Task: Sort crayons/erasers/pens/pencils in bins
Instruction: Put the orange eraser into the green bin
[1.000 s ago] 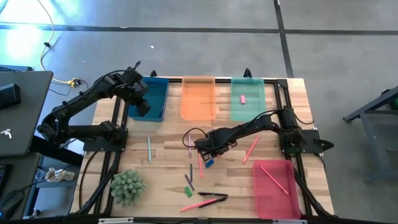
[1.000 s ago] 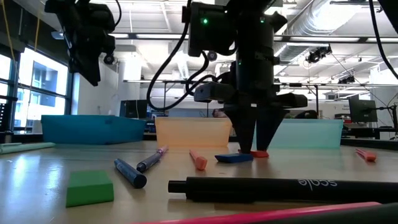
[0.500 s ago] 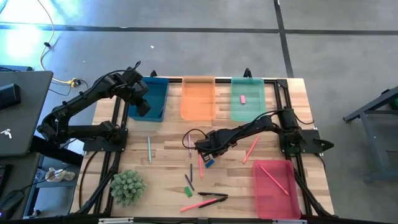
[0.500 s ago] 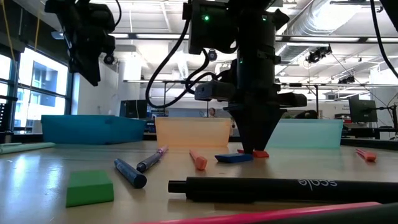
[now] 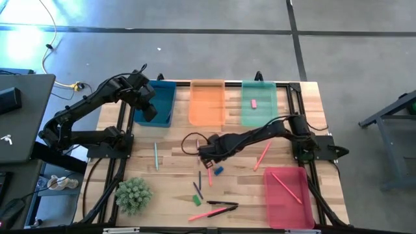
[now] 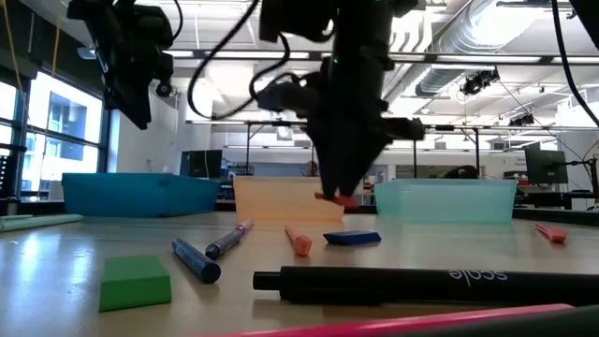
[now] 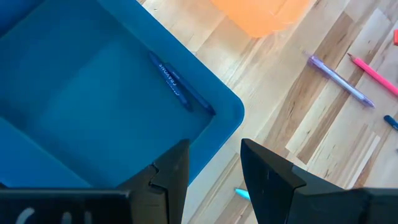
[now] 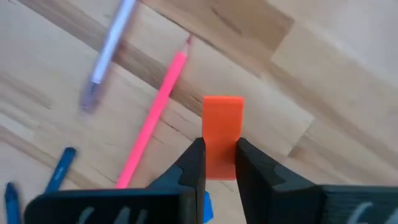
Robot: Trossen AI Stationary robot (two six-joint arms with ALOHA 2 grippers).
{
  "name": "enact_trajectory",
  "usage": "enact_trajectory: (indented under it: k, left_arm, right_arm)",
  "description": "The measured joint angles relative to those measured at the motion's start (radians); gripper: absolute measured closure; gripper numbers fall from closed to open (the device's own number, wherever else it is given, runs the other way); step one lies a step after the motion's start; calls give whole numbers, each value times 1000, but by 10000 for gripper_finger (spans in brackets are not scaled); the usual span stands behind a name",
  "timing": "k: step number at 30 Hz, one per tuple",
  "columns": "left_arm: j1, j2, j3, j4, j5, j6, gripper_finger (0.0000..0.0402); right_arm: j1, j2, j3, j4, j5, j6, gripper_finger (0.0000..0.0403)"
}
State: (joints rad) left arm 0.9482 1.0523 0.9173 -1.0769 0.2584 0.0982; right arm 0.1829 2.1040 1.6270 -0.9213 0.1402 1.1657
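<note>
My right hand is pinching the red-orange eraser btwn both fingers, lifted clear off the surface near its middle, w/ the eraser sticking out past the fingertips. In the low view it hangs at the tip of that hand, in front of the orange bin. Below it on the wood: a pink pencil and a purple pen. The blue eraser lies just near-right of the hand; the green eraser sits further toward the near edge, by a dark blue pen and a black marker. My left hand hovers over the blue bin's near corner, fingers spread w/ nothing btwn them; a blue pen lies inside that bin. Far edge, left to right: blue, orange, green bin w/ a small pink piece in it. Red-pink bin is near right, holding a pink stick. Plant at near left.
</note>
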Motion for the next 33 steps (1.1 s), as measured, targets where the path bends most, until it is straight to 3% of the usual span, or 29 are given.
enact_trajectory:
  k: [18, 27, 33]
  left_arm:
    - [0, 0, 0, 0, 0, 0, 271]
    - [1, 0, 0, 1, 0, -16, 271]
    - [0, 0, 0, 2, 0, -29, 271]
  right_arm:
    - [-96, -17, 185, -264, 145, -241, 350]
    - [-176, -165, 74, -290, 195, -333, 350]
    - [-238, -334, -114, -246, 226, -332, 350]
